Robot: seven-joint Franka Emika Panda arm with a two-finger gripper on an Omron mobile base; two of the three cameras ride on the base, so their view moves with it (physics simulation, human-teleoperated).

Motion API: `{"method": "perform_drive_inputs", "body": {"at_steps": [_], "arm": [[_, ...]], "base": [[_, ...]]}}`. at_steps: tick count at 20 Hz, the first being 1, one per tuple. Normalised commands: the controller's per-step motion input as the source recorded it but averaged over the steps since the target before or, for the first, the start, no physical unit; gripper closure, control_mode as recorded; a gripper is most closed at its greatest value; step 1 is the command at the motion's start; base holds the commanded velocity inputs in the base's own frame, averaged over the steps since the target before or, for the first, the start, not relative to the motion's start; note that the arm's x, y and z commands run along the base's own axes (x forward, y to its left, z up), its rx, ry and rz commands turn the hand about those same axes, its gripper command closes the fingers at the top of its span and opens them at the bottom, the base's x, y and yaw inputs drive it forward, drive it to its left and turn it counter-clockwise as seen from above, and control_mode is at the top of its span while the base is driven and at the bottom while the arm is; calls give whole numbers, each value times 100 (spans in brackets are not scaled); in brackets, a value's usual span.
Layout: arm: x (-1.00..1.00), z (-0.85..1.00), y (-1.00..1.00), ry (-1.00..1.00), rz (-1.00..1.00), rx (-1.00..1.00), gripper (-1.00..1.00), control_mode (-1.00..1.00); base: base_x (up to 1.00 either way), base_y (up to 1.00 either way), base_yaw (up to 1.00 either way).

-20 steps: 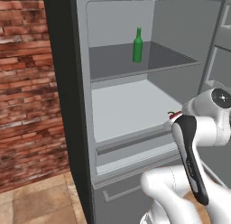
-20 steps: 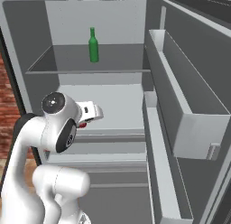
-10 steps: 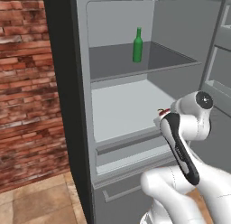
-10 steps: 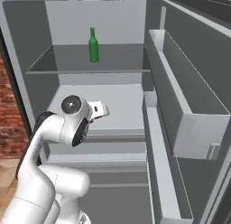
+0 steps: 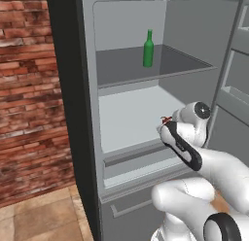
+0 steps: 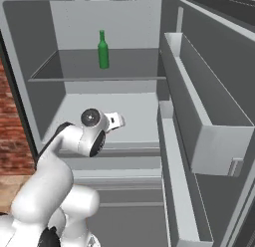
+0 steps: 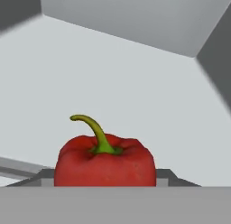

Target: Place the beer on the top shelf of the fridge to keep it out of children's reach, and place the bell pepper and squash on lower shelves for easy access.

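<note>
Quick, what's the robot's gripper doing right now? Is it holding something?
Gripper: closed on the bell pepper, carrying it over the pale lower shelf of the fridge.

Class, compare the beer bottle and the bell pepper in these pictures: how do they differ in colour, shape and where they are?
The beer is bright green; the bell pepper is glossy red with a green stem. The beer is slim with a long narrow neck; the bell pepper is squat and rounded. The beer stands on the dark top shelf; the bell pepper is lower, before the pale lower shelf. Only the beer is upright.
</note>
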Motion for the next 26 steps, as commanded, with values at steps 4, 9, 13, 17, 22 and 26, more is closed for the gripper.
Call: {"method": "perform_drive_inputs", "body": {"at_steps": [4, 9, 13, 17, 22, 26], "arm": [[76, -37, 0, 0, 2, 0, 100, -100], [84, -11, 3, 0, 0, 0, -100, -100], [66, 0, 13, -1, 0, 0, -100, -100], [39, 0, 12, -3, 0, 0, -100, -100], [7, 6, 0, 0, 0, 0, -100, -100], [-20, 30, 0, 0, 0, 0, -100, -100]], "base": [[0, 0, 0], [0, 0, 0], [0, 0, 0], [0, 0, 0], [0, 0, 0], [0, 0, 0]]}}
